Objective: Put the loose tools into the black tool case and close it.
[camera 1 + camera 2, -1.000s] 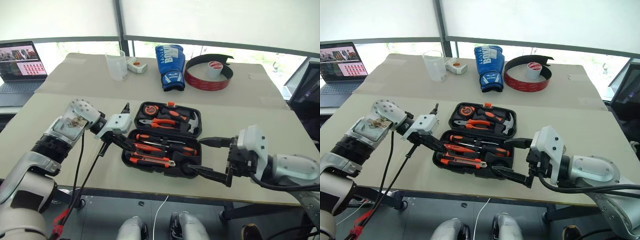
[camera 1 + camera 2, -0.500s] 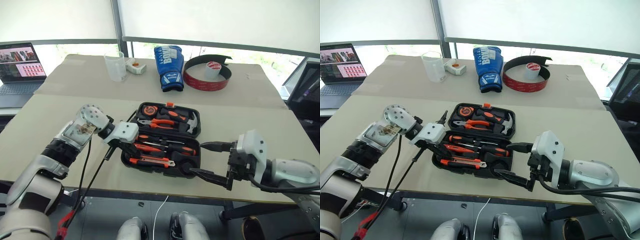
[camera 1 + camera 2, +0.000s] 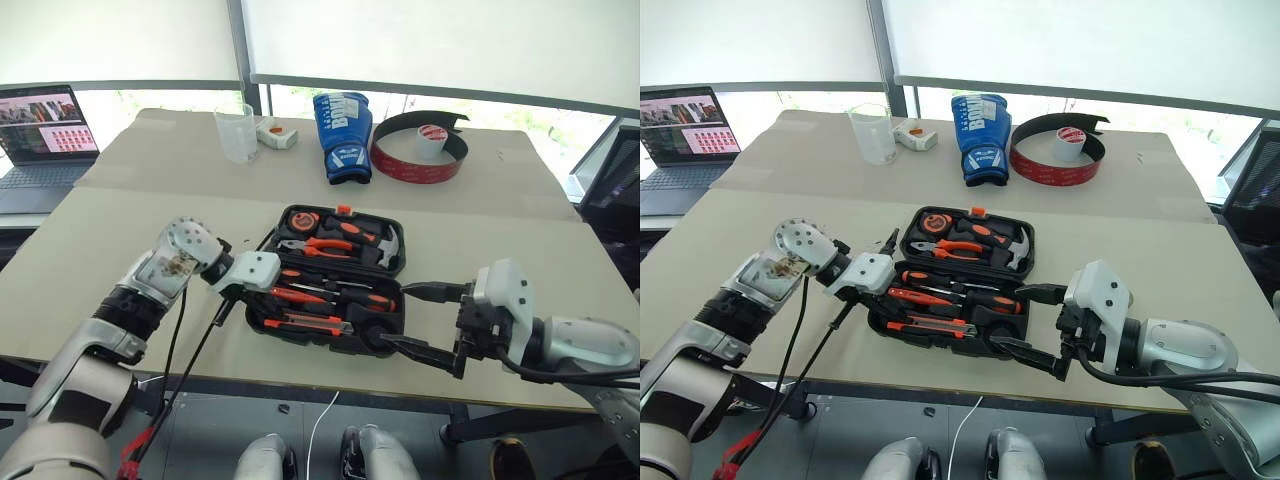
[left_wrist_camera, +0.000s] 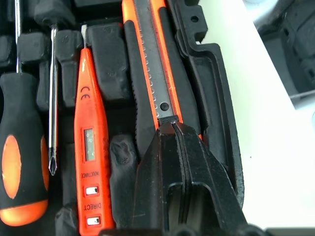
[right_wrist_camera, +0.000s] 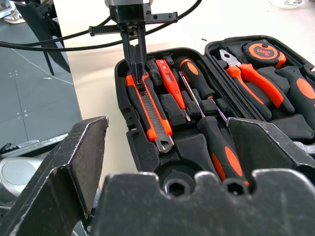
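My left gripper (image 4: 173, 129) has moved in, jaws together, tip pressing the utility knife (image 5: 149, 112) into its recess in the tool case (image 3: 385, 325). Right gripper (image 3: 422, 322) jaws apart, waiting beside the case. Closing comes next.

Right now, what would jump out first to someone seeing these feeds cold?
The open black tool case at the table's near edge, packed with orange-and-black tools. The left gripper, fingers shut, presses its tip on the utility knife in the case's front row. The right gripper hangs wide open just off the case's right end.
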`<action>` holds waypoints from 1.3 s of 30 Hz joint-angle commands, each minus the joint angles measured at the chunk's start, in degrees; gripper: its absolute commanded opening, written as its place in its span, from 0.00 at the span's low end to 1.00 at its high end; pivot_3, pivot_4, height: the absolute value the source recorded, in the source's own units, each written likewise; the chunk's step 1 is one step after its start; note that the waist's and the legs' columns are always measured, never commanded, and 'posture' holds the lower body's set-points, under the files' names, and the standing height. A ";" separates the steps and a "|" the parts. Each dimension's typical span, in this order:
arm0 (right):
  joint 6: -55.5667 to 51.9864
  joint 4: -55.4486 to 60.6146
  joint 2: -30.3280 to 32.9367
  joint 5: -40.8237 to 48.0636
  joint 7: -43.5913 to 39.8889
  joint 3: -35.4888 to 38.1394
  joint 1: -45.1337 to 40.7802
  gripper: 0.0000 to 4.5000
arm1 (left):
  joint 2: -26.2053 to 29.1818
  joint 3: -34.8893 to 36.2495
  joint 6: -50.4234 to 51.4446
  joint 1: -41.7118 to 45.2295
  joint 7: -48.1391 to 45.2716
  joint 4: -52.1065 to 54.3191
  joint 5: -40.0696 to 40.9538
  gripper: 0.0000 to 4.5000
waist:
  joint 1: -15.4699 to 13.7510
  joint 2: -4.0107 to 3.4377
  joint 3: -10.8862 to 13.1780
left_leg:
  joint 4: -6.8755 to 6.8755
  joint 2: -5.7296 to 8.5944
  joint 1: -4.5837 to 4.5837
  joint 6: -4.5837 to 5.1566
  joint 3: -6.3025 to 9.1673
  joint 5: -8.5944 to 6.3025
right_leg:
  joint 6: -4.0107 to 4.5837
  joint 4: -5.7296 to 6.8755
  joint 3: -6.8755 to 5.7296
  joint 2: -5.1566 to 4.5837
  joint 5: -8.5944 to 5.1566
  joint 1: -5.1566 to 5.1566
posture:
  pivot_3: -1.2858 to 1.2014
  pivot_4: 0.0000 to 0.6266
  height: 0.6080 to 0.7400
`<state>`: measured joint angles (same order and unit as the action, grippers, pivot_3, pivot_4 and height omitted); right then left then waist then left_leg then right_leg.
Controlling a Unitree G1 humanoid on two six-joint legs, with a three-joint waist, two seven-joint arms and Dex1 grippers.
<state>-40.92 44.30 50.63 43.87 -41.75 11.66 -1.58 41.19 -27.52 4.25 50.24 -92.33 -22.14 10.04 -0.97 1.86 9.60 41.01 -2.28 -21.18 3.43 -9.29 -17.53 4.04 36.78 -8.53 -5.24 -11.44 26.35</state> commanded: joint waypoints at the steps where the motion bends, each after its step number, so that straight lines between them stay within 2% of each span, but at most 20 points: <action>1: 1.47 -2.04 1.74 -1.89 -1.26 5.22 2.46 1.00 | 0.35 6.29 9.80 3.89 -0.17 4.12 8.86 0.12 | 0.00 0.01 0.01 | 0.01 0.00 0.00 0.01 0.00 -0.01 | -0.02 0.00 0.00 0.00 -0.01 0.00 | 0.52 0.24 0.90; 2: 1.09 -4.19 2.27 -2.29 -1.62 7.34 3.58 1.00 | 0.43 8.28 12.63 3.99 -0.17 5.29 10.71 0.16 | 0.02 0.01 0.01 | 0.01 0.00 -0.01 0.01 0.00 -0.01 | -0.05 0.00 0.00 0.01 -0.03 0.00 | 0.52 0.24 0.90; 4: 0.73 -7.73 3.23 -3.18 -2.29 10.24 5.21 1.00 | 0.40 11.35 16.57 3.77 0.15 7.32 13.08 0.29 | 0.09 0.01 0.01 | 0.01 0.01 0.00 0.02 -0.01 -0.01 | -0.09 -0.01 0.03 0.00 -0.05 -0.01 | 0.52 0.24 0.90; 5: 1.22 -10.43 4.15 -4.69 -3.14 11.56 6.35 1.00 | 0.20 13.45 18.91 3.30 1.68 9.01 14.70 0.41 | 0.11 0.01 0.01 | 0.02 0.03 0.00 0.02 -0.01 -0.01 | -0.10 -0.01 0.03 -0.01 -0.06 -0.01 | 0.52 0.24 0.90; 7: 2.24 -16.04 5.78 -7.79 -4.12 12.82 7.72 1.00 | -0.42 17.53 22.45 1.94 4.95 12.37 17.84 0.52 | 0.18 0.01 0.01 | 0.02 0.06 0.03 0.02 -0.02 -0.01 | -0.12 0.01 0.04 -0.03 -0.07 -0.02 | 0.52 0.24 0.90; 8: 2.91 -18.88 6.29 -9.34 -4.30 12.67 7.78 1.00 | -0.65 19.15 23.80 1.04 6.47 14.08 18.95 0.64 | 0.26 0.01 0.01 | 0.02 0.06 0.03 0.02 -0.02 -0.01 | -0.13 0.01 0.05 -0.03 -0.07 -0.03 | 0.52 0.24 0.90; 11: 4.58 -24.86 7.04 -12.86 -5.04 9.97 6.38 1.00 | -0.76 21.66 26.49 -1.90 9.66 19.03 20.52 0.84 | 0.44 0.00 0.00 | 0.00 0.06 0.12 0.01 -0.03 0.00 | -0.13 0.08 0.15 -0.05 -0.07 -0.06 | 0.52 0.24 0.90; 13: 6.04 -30.13 6.43 -16.62 -4.49 4.78 2.00 1.00 | -0.21 21.75 27.64 -4.47 10.65 22.88 20.94 0.99 | 0.65 0.01 0.01 | -0.02 0.06 0.16 -0.07 -0.02 0.04 | -0.13 0.12 0.17 -0.04 -0.07 -0.06 | 0.52 0.24 0.90; 17: 8.41 -36.92 5.06 -21.69 -4.69 -2.16 -4.82 1.00 | 0.04 22.72 31.69 -6.33 11.63 27.27 23.73 0.99 | 0.97 0.00 0.03 | -0.04 0.05 0.24 -0.14 -0.05 0.08 | -0.13 0.21 0.22 -0.03 -0.07 -0.06 | 0.52 0.24 0.90; 24: 11.59 -47.32 2.77 -28.31 -5.40 -9.39 -12.97 1.00 | 1.53 22.40 30.32 -9.85 13.02 31.73 22.24 0.99 | 0.76 -0.03 0.03 | -0.04 0.05 0.23 -0.17 -0.06 0.11 | -0.12 0.20 0.22 -0.04 -0.07 -0.05 | 0.52 0.24 0.90; 27: 12.47 -49.85 2.11 -29.70 -6.57 -10.82 -14.52 0.84 | 1.81 22.42 30.03 -10.45 13.39 32.16 22.09 1.00 | 0.61 -0.03 0.03 | -0.04 0.06 0.22 -0.18 -0.08 0.11 | -0.12 0.20 0.21 -0.05 -0.07 -0.05 | 0.52 0.24 0.90; 35: 15.48 -52.24 0.34 -31.12 -8.08 -10.35 -16.10 0.24 | 2.88 21.76 28.85 -10.72 12.24 31.96 21.04 1.00 | 0.56 -0.04 0.03 | -0.04 0.05 0.25 -0.18 -0.09 0.11 | -0.12 0.21 0.22 -0.06 -0.08 -0.06 | 0.52 0.24 0.90; 38: 15.98 -48.43 1.24 -27.89 -12.02 -8.23 -15.90 0.01 | 4.41 20.40 26.59 -11.69 9.77 31.58 19.52 1.00 | 0.58 -0.04 0.03 | -0.04 0.06 0.24 -0.18 -0.09 0.11 | -0.12 0.21 0.22 -0.06 -0.07 -0.06 | 0.52 0.24 0.90; 39: 15.45 -45.05 1.62 -25.60 -14.19 -7.30 -15.67 0.01 | 5.20 19.74 24.78 -12.42 8.51 31.42 18.49 1.00 | 0.68 -0.07 0.03 | -0.04 0.05 0.24 -0.18 -0.10 0.11 | -0.12 0.21 0.22 -0.06 -0.07 -0.06 | 0.52 0.24 0.90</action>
<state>-26.09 -6.77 50.99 14.66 -52.75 1.03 -16.87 45.27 -7.15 31.93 38.47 -81.77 8.30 29.94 -0.29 1.79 9.62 40.95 -2.22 -20.93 3.25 -9.39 -17.43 3.92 36.99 -8.30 -5.29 -11.51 26.30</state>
